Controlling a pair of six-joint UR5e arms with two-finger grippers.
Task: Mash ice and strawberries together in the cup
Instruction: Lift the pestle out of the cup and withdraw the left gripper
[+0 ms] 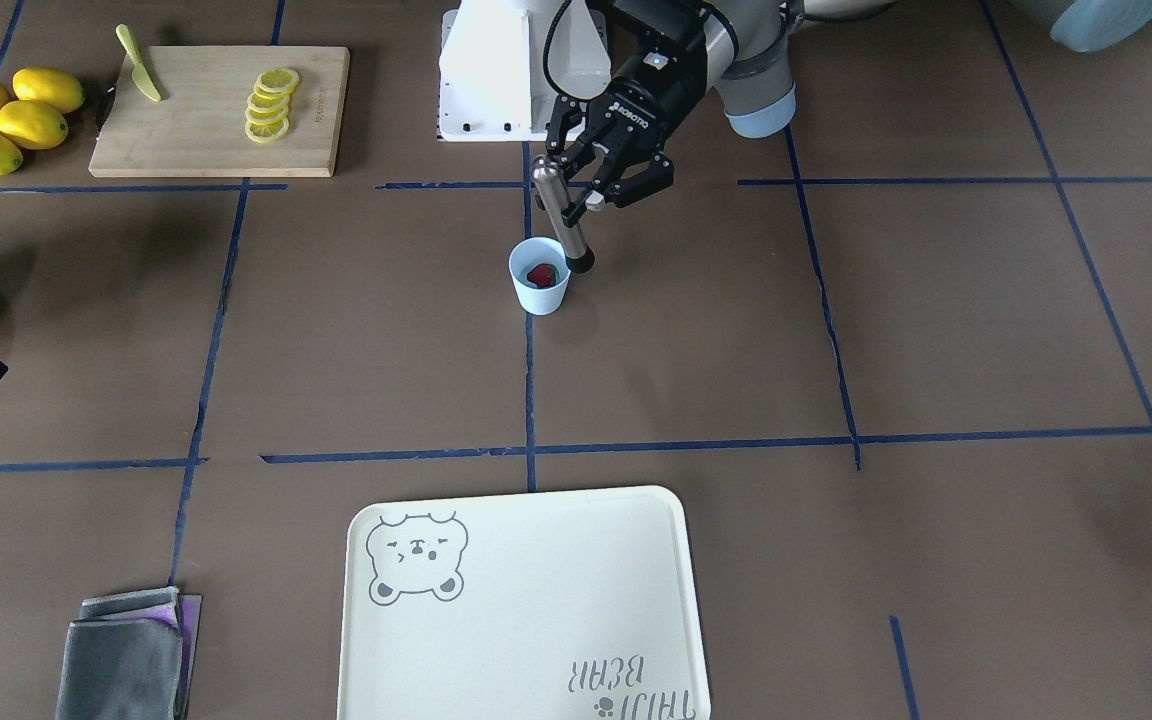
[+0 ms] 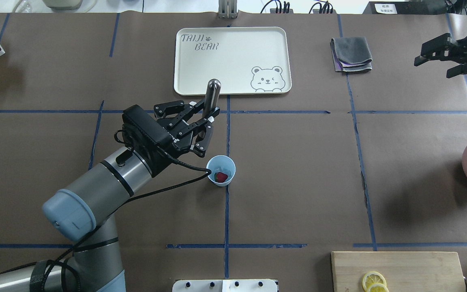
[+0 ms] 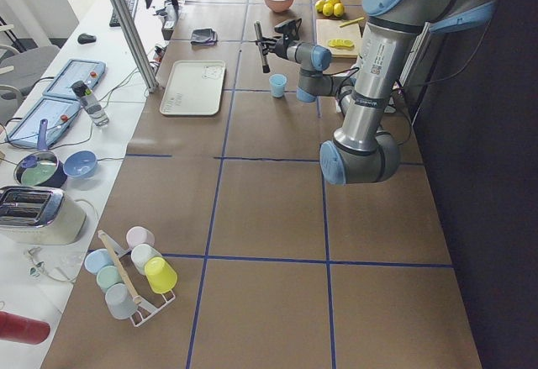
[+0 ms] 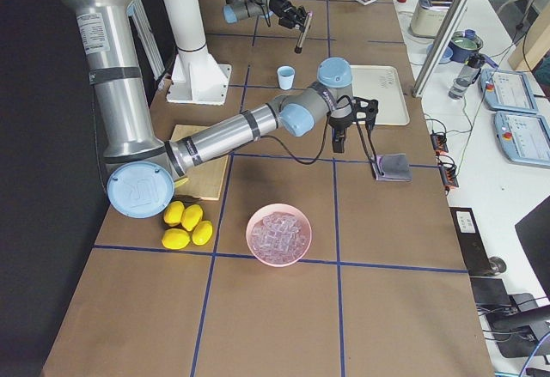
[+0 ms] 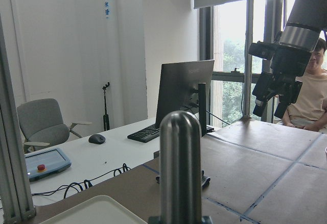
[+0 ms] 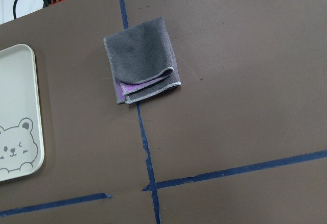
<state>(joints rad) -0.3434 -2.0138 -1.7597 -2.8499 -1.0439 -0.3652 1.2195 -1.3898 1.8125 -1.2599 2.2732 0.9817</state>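
Smooth steel muddler [image 1: 568, 232] clamped in my left gripper [image 1: 591, 198], beside the cup [image 1: 543, 298].
Tapered pale-blue cup holds the dark-red strawberry [image 1: 541, 274]; muddler's black tip just off its rim; right gripper [image 2: 432, 69] splayed, empty, well apart.

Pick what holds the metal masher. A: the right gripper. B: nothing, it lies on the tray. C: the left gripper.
C: the left gripper is shut on the masher, holding it tilted near the cup; the right gripper hangs open and empty near the cloth.
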